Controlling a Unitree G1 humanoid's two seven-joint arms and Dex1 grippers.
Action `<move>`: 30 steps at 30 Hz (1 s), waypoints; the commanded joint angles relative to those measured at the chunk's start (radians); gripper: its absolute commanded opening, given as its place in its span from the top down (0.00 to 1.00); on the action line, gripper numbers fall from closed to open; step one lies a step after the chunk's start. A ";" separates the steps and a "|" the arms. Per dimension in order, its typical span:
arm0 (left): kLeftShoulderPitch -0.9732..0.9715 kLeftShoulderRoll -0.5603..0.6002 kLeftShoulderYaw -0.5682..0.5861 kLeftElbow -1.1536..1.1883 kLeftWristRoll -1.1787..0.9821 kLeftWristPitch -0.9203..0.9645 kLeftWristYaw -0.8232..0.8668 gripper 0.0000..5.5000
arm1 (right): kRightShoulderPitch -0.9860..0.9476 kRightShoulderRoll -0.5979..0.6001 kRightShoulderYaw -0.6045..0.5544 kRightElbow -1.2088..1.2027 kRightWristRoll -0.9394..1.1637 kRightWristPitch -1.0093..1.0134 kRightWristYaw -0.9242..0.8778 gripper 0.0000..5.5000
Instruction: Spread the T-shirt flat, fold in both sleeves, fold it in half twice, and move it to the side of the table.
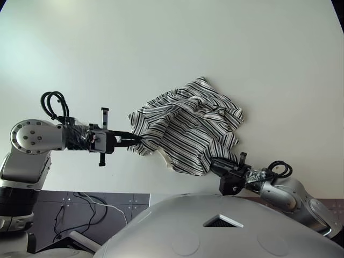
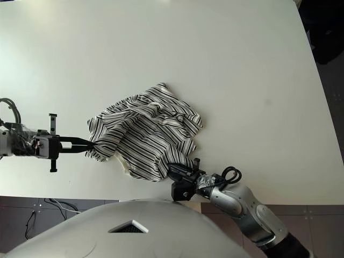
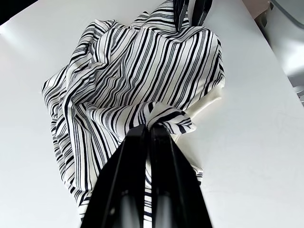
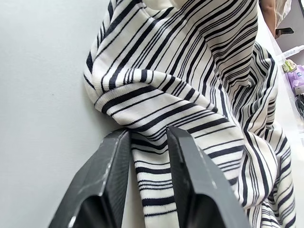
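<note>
The T-shirt (image 1: 188, 126) sat as a crumpled black-and-white striped heap near the front edge of the bench (image 1: 161, 43), with wide white surface stretching behind it and off to both sides. The left fingers (image 3: 135, 161) were pinched tight on a bunched bit at its left side. The right fingers (image 4: 111, 171) clamped a ribbed hem at the near edge. Couldn't make out the sleeves in the folds.

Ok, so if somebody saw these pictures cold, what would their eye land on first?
A black-and-white striped T-shirt lies crumpled in a heap on the white table, toward its near edge. The left gripper is shut on a bunch of cloth at the heap's left side, and the right gripper has a fold of the hem between its fingers at the near right corner.
</note>
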 commanded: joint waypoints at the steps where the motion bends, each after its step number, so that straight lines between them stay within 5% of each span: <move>1: -0.020 0.000 -0.007 0.019 0.021 -0.018 -0.023 0.98 | 0.167 -0.125 0.173 -0.107 0.088 -0.096 0.184 0.76; 6: -0.029 -0.037 -0.035 0.042 0.064 -0.028 0.010 0.98 | 0.115 -0.152 0.074 -0.125 0.415 0.024 0.205 0.76; 15: -0.055 -0.150 -0.141 0.161 0.182 -0.111 0.052 0.98 | -0.163 -0.030 0.123 0.223 0.130 -0.144 0.165 0.76; 24: -0.122 -0.240 -0.120 0.116 0.140 -0.012 0.160 0.98 | -0.166 -0.120 -0.138 0.295 0.274 -0.202 0.149 0.76; 30: -0.102 -0.225 -0.108 0.032 0.101 0.060 0.165 0.98 | -0.123 -0.094 -0.148 0.243 0.252 -0.229 0.151 0.76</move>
